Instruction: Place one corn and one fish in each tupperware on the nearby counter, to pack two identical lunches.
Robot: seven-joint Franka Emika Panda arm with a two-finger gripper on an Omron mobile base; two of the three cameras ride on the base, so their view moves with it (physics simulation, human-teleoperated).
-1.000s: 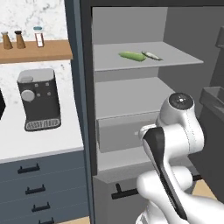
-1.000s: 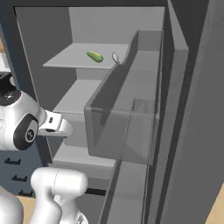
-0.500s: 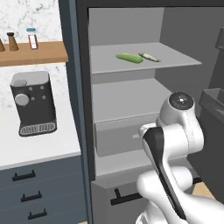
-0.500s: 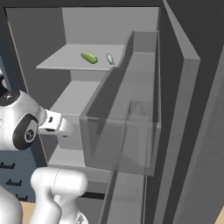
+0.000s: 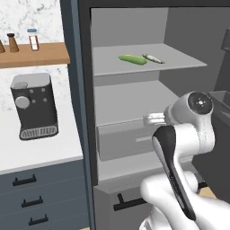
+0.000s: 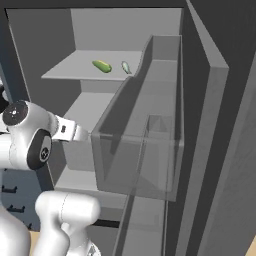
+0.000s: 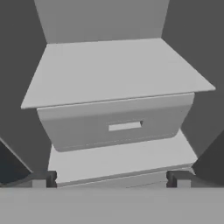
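Corn (image 5: 132,59) beside fish (image 5: 153,58), fridge shelf (image 5: 179,57), no legible writing

An open grey fridge (image 5: 134,103) stands beside a marble-tiled wall (image 5: 27,18) with a wooden shelf (image 5: 33,55).

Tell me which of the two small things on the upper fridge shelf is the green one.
The green corn is the thicker, longer piece lying on the left in the left base view. The fish just right of it is thinner and pale grey.
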